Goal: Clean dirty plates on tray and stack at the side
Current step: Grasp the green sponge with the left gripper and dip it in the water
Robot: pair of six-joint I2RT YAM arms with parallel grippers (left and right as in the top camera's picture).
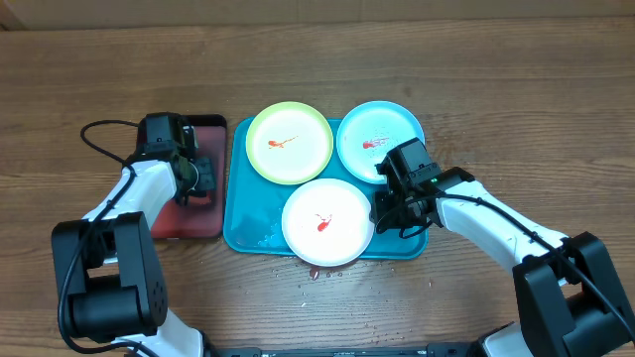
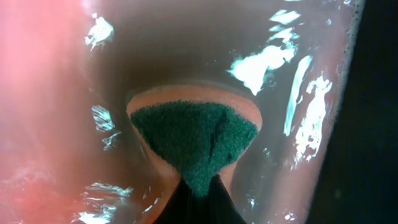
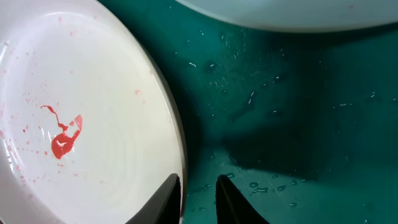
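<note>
End effector's (image 2: 199, 193) sponge (image 2: 193, 140) in red tray (image 2: 43, 74)

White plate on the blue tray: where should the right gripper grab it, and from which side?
Grip the white plate by its raised right-hand rim, coming down from the right, with one finger inside the rim and one outside over the tray. That edge faces the right gripper, whose fingers straddle it, and bare tray separates it there from the cyan plate.
</note>
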